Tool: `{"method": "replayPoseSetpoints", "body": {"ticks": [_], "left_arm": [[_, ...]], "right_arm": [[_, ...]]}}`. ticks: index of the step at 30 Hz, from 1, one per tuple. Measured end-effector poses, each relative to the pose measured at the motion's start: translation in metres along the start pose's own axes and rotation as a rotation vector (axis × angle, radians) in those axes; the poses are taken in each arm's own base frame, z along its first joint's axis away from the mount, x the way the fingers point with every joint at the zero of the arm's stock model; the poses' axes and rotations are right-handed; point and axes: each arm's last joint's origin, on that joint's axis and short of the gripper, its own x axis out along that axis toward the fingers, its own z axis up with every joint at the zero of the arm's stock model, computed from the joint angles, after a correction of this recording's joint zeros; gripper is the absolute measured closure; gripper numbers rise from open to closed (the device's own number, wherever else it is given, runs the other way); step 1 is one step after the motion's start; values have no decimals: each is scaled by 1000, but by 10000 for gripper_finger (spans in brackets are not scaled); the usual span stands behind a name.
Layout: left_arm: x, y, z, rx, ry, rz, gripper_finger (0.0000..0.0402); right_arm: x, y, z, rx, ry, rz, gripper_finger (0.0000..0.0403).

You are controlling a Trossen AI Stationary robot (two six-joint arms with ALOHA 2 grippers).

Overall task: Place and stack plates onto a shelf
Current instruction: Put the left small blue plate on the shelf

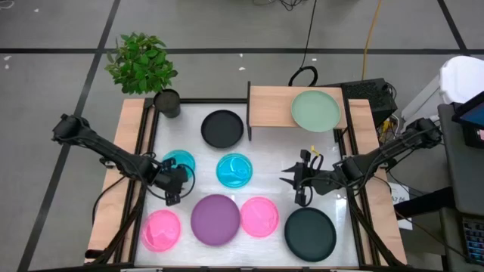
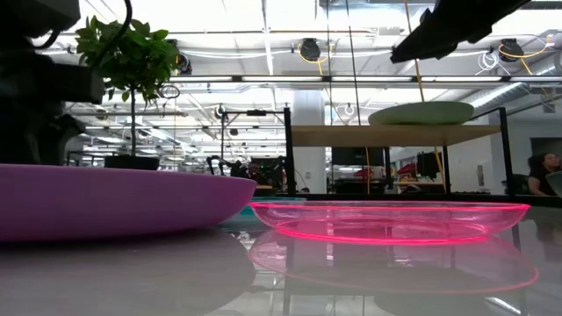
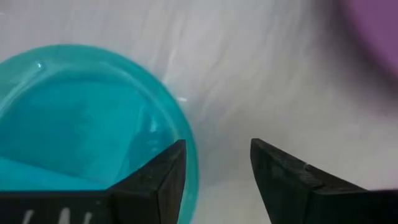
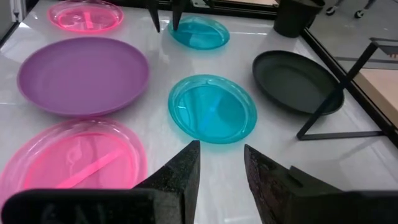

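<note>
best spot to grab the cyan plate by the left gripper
Take its thin raised rim, on the edge facing the left gripper, one finger over the lip and one outside. The cyan plate lies flat and shallow on the table, so only the rim offers a pinch. That edge is nearest, with open jaws beside it.

Bright overhead ceiling lights (image 2: 263, 79); glare on glossy table (image 1: 272, 151); purple plate (image 2: 105, 197) blurred up close; left wrist view soft.

a white label with printed characters by the right arm's base.
</note>
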Motion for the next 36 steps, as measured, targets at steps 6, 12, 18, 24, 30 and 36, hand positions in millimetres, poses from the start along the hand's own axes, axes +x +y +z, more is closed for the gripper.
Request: {"method": "replayPoseSetpoints", "body": {"ticks": [6, 12, 18, 24, 30, 36], "left_arm": [[7, 0, -2, 34, 33, 50, 215], [20, 0, -5, 55, 125, 122, 215], [23, -3, -7, 64, 120, 162, 225], [22, -9, -12, 109, 94, 175, 292], [22, -10, -13, 83, 79, 196, 340], [22, -8, -13, 82, 72, 223, 369]], "right_arm": [[0, 0, 0, -1, 2, -1, 293], [0, 0, 0, -2, 3, -1, 293], [0, 0, -1, -4, 7, -2, 293], [0, 0, -1, -5, 8, -2, 293], [0, 0, -1, -5, 9, -2, 293], [0, 0, -1, -5, 8, -2, 293]]}}
